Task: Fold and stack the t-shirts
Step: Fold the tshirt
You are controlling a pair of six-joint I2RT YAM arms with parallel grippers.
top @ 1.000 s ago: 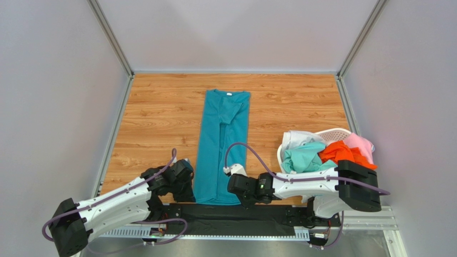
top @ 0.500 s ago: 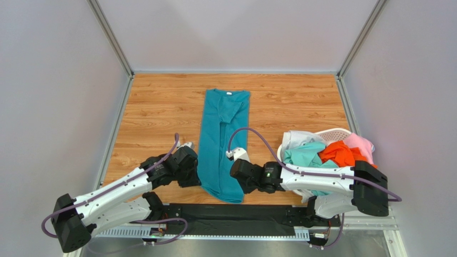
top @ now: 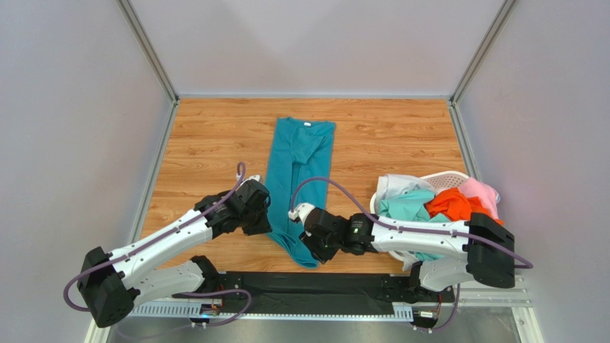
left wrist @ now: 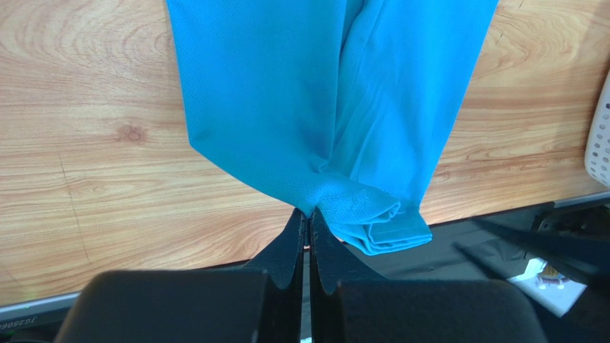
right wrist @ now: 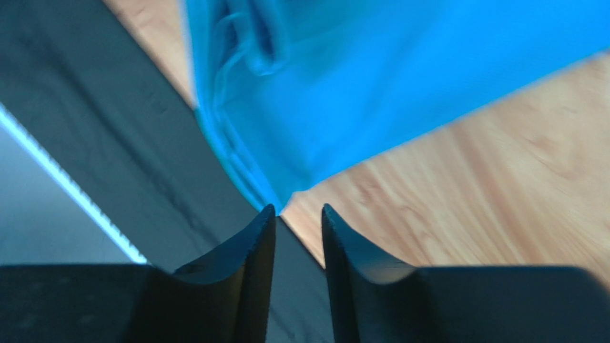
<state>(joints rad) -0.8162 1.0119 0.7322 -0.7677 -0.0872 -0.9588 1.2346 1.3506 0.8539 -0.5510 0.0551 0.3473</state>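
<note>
A deep teal-blue t-shirt lies folded lengthwise down the middle of the wooden table, collar at the far end. Its near hem is lifted and bunched. My left gripper is shut on the hem's left corner; the left wrist view shows the cloth pinched at the fingertips. My right gripper stands open at the hem's right side; in the right wrist view nothing lies between its fingers, and the shirt's edge hangs just beyond them. Mint green, orange, pink and white t-shirts are piled on the right.
The other shirts fill a white perforated laundry basket at the right edge, beside the right arm. A black strip runs along the near table edge. Grey walls and metal rails enclose the table on three sides.
Both grippers moved away from the near edge, carrying the hem up and inward. The right gripper's jaws have opened and the cloth is out of them. The hem now hangs bunched.
</note>
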